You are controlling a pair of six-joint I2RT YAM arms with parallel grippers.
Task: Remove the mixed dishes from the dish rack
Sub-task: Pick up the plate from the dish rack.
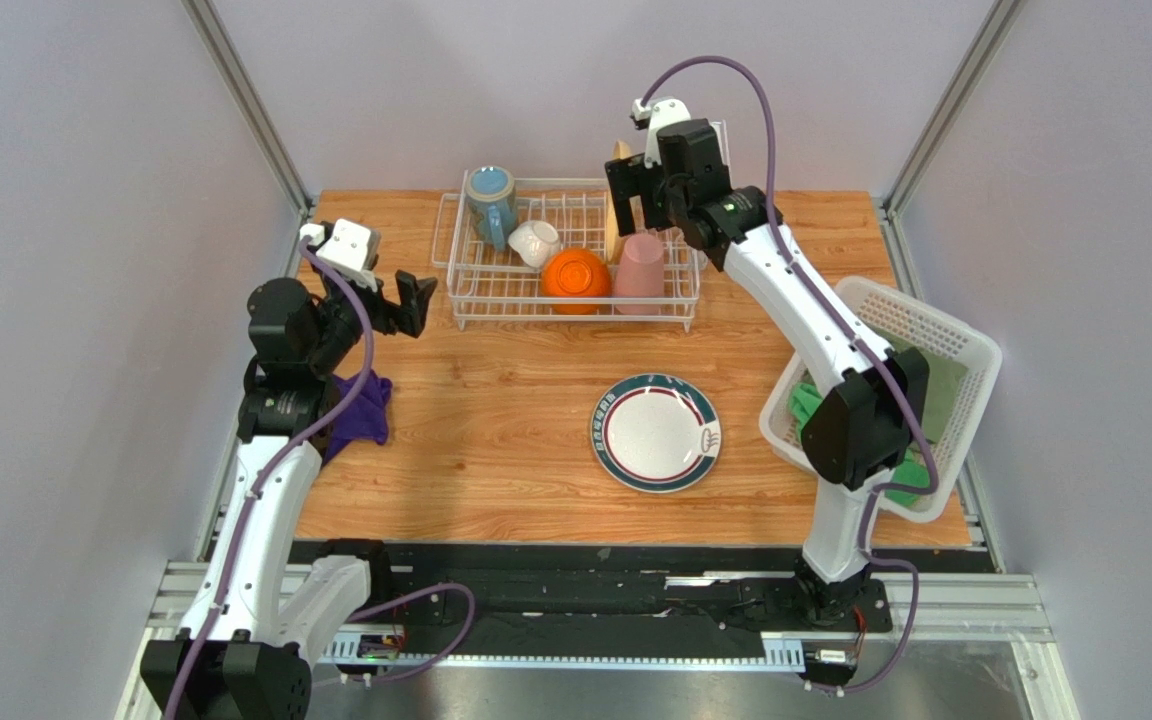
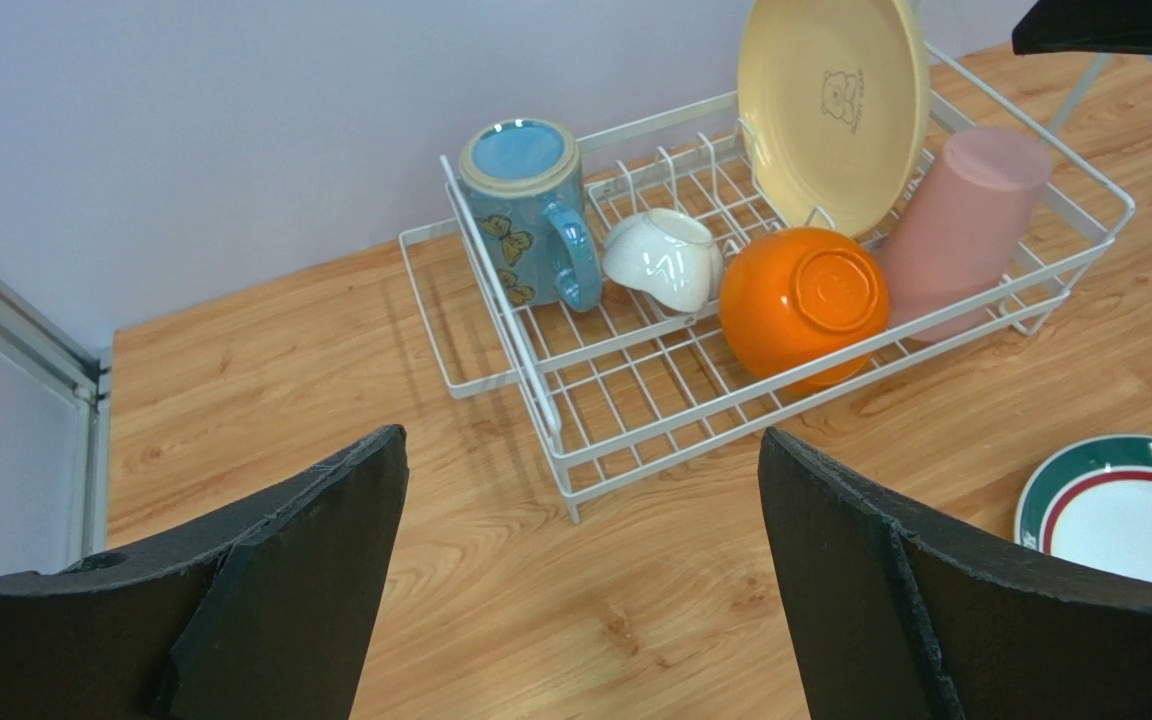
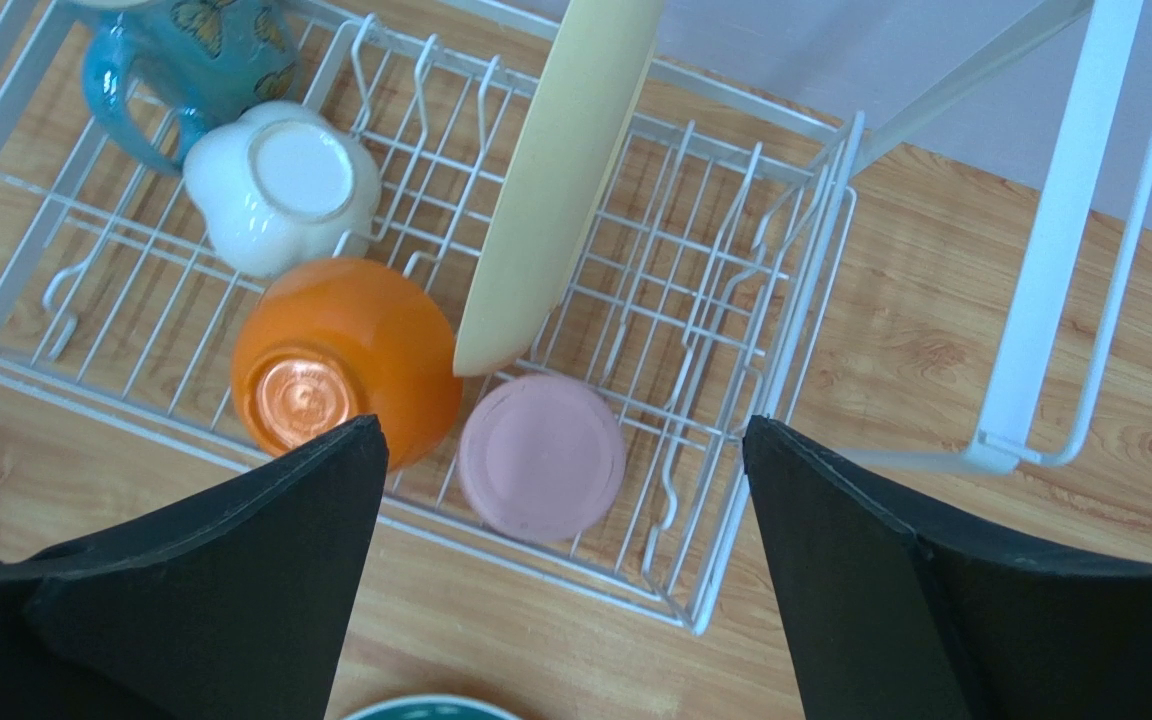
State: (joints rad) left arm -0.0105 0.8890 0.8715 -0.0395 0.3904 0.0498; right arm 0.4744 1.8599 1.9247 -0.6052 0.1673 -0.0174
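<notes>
The white wire dish rack [image 1: 507, 288] stands at the back of the table. It holds a blue mug [image 1: 491, 200], a small white bowl [image 1: 534, 240], an upturned orange bowl [image 1: 576, 278], an upturned pink tumbler [image 1: 641, 270] and an upright cream-yellow plate [image 2: 830, 105]. The dark-rimmed plate [image 1: 656, 432] lies flat on the table in front. My right gripper [image 1: 642, 210] is open and empty above the rack's right end, over the tumbler [image 3: 542, 455] and the plate's edge [image 3: 560, 180]. My left gripper [image 1: 405, 305] is open and empty, left of the rack [image 2: 597, 405], apart from it.
A white lattice basket [image 1: 973, 360] with green cloths [image 1: 805, 402] sits at the right table edge. A purple cloth [image 1: 361, 408] lies at the left edge beside the left arm. The rack's tall white panel [image 3: 1056, 225] rises at its right end, close to the right gripper.
</notes>
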